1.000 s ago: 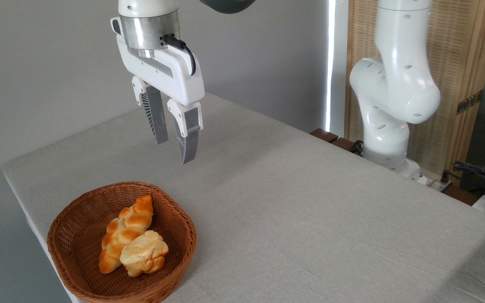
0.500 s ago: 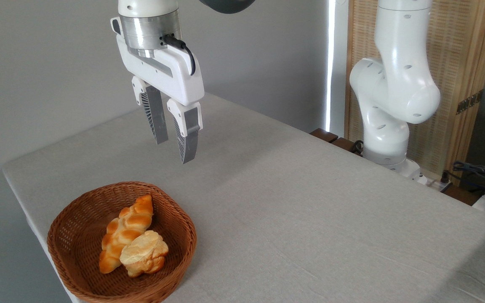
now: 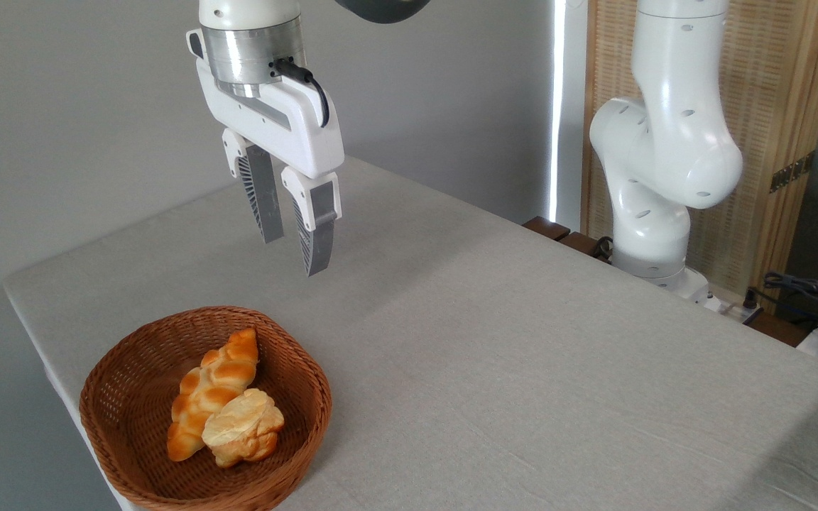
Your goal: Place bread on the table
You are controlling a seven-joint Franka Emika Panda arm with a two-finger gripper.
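Nothing moved — gripper [image 3: 294, 254] hangs empty, fingers apart; bread [image 3: 242, 428] in basket [image 3: 132, 348].

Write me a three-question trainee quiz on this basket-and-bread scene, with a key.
1. True or false: the gripper is holding the bread.
2. Multiple choice: where does the bread lie? A) on the bare table B) in the wicker basket C) between the gripper's fingers.
3. Fill in: beside the bread, touching it, lies a longer glossy orange ______.

Key:
1. False; the gripper hangs empty in the air above the table, behind the basket, jaws fully open.
2. B.
3. Braided loaf.
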